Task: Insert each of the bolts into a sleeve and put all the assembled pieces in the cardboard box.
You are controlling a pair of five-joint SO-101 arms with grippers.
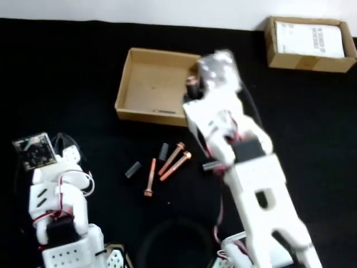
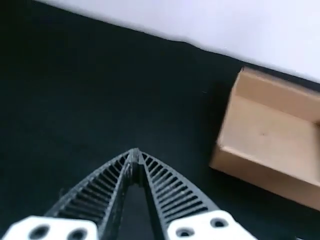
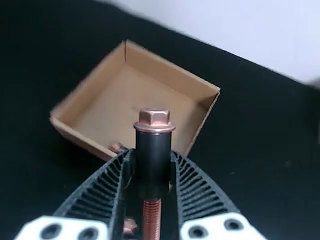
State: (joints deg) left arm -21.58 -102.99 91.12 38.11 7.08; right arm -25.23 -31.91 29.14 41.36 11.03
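Note:
My right gripper (image 3: 150, 172) is shut on a black sleeve (image 3: 151, 150) with a copper bolt (image 3: 154, 119) standing through it, head up. In the high view this gripper (image 1: 193, 92) hangs at the near right corner of the open cardboard box (image 1: 146, 84). Three loose copper bolts (image 1: 167, 163) lie on the black table in front of the box, with black sleeves (image 1: 133, 169) beside them. My left gripper (image 2: 135, 162) is shut with nothing in it, low over bare black table, and the box (image 2: 270, 135) lies off to one side of it. The left arm (image 1: 56, 195) sits at the near left.
A second, smaller cardboard box (image 1: 309, 42) with a white sheet on it stands at the far right corner. The right arm (image 1: 256, 184) stretches across the table's right half. A pale wall runs behind the table's far edge.

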